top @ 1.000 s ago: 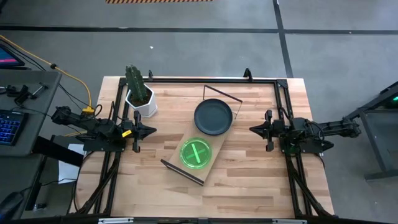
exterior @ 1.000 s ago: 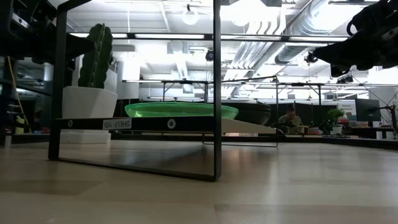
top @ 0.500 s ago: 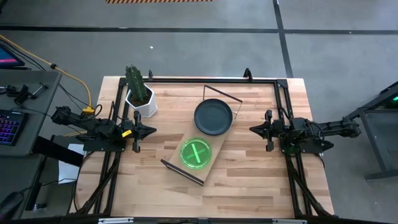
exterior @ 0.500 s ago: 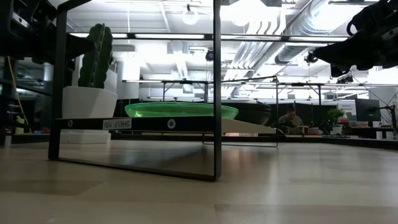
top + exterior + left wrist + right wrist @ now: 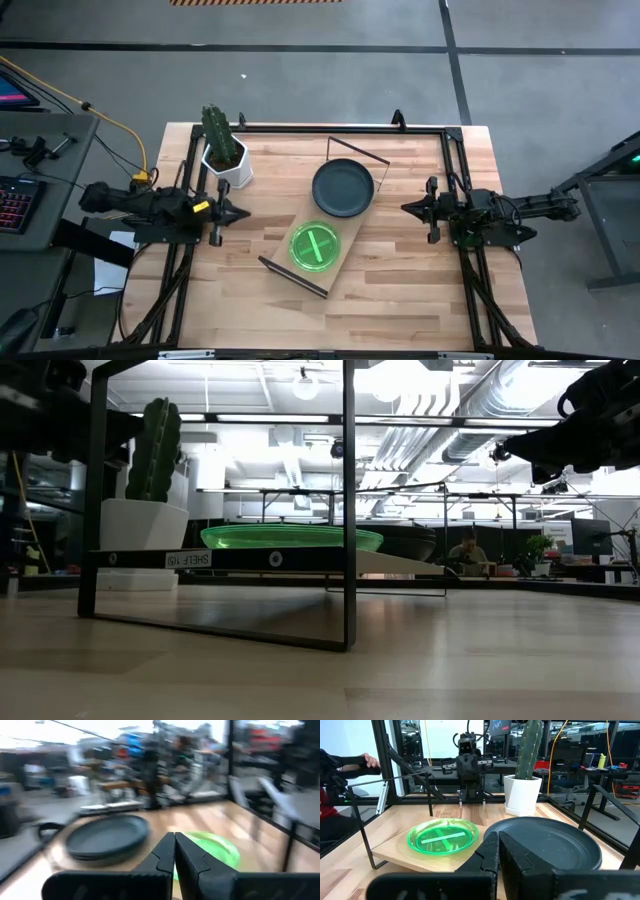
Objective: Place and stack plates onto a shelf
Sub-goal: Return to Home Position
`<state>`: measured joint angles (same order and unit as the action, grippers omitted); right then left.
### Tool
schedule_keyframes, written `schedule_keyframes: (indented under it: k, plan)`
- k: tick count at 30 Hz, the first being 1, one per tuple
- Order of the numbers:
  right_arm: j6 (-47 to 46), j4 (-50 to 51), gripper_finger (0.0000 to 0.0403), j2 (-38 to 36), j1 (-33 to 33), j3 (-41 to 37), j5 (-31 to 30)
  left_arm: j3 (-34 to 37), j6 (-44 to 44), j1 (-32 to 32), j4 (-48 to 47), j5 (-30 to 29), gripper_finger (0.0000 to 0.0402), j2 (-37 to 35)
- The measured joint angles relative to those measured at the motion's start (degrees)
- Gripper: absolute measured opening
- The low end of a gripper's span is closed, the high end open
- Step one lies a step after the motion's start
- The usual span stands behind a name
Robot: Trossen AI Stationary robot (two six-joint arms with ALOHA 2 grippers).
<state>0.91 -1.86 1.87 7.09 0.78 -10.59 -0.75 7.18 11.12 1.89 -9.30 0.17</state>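
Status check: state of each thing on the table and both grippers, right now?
Translucent green round plates: flat on shelf.
Matte black round plates: flat on shelf, beside the green ones.
Light-wood shelf with black legs: standing on table.
White pot with cactus: upright.
Left gripper: shut, empty, left table edge.
Right gripper: shut, empty, right table edge.

black plates (image 5: 343,187), green plates (image 5: 314,246), light-wood shelf (image 5: 345,236)

Cactus (image 5: 216,133) in white pot (image 5: 232,170) on tabletop (image 5: 400,290); keyboard (image 5: 13,205) on side desk.

Low view: black plates (image 5: 405,542) mostly hidden behind green plates (image 5: 291,537).
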Motion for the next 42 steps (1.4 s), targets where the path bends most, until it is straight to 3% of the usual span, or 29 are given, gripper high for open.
schedule_keyframes:
  k: [3,14,42]
  plan:
    - [0.00,0.00,0.0000,0.00,0.00,0.00,0.00,0.04,0.06,-2.87,-1.70,8.80,0.0003,0.06]
    - [0.00,0.00,0.0000,0.00,0.02,0.00,0.00,0.04,-5.46,-5.22,-1.59,8.69,0.0003,0.04]
    - [0.00,0.01,0.0000,0.00,0.00,0.00,0.00,0.04,-5.46,-5.21,-1.55,8.63,0.0003,0.61]
